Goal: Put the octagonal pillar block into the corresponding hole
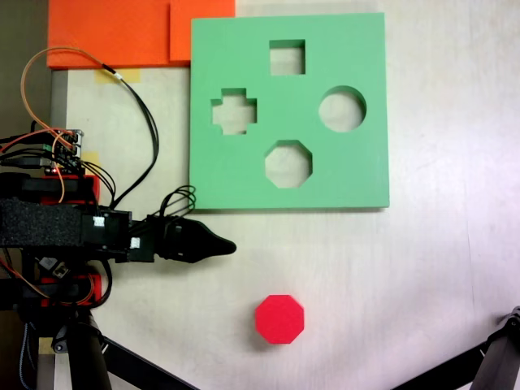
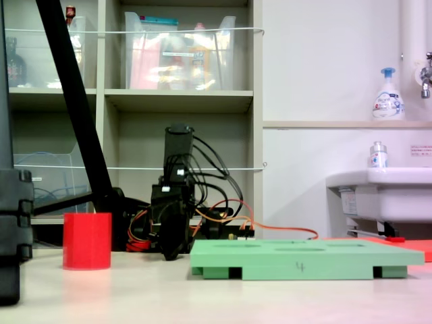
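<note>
Currently gripper [image 1: 230, 245] is sitting empty, jaw opening unclear, with the octagonal pillar block [image 1: 280, 318] lying down-right of its tip in the top-down fixed view.

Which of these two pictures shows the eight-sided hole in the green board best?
The fixed view from above: the eight-sided hole shows its whole outline there, in the green board. The low side-on fixed view shows the board nearly edge-on, its cutouts faint ovals.

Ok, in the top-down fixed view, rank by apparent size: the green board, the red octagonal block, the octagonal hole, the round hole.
1. Green board, by far the largest.
2-4. Red octagonal block, octagonal hole and round hole look about alike; I can't rank them.
</note>
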You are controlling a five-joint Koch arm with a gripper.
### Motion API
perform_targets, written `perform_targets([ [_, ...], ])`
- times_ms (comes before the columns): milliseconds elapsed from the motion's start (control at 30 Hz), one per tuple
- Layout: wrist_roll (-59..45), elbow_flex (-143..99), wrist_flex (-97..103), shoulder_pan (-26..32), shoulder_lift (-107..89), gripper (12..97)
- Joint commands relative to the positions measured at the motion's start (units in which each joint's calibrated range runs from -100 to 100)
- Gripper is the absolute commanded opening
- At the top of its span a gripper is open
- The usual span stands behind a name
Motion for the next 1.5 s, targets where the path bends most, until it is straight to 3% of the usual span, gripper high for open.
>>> perform_targets([
  [0, -8.69, -0.98, -4.92, 0.34, -0.41, 49.5],
  [667, -8.69, -0.98, -5.02, 0.34, -0.41, 47.0],
  [900, -8.55, -0.98, -4.92, 0.29, -0.41, 49.9],
  [1100, 13.53, -0.98, -4.53, -5.03, -0.41, 49.3],
  [1200, 18.46, -0.98, -5.3, -6.25, -0.41, 46.6],
  [1467, 30.18, 26.24, -50.27, -6.15, 0.71, 40.4],
])
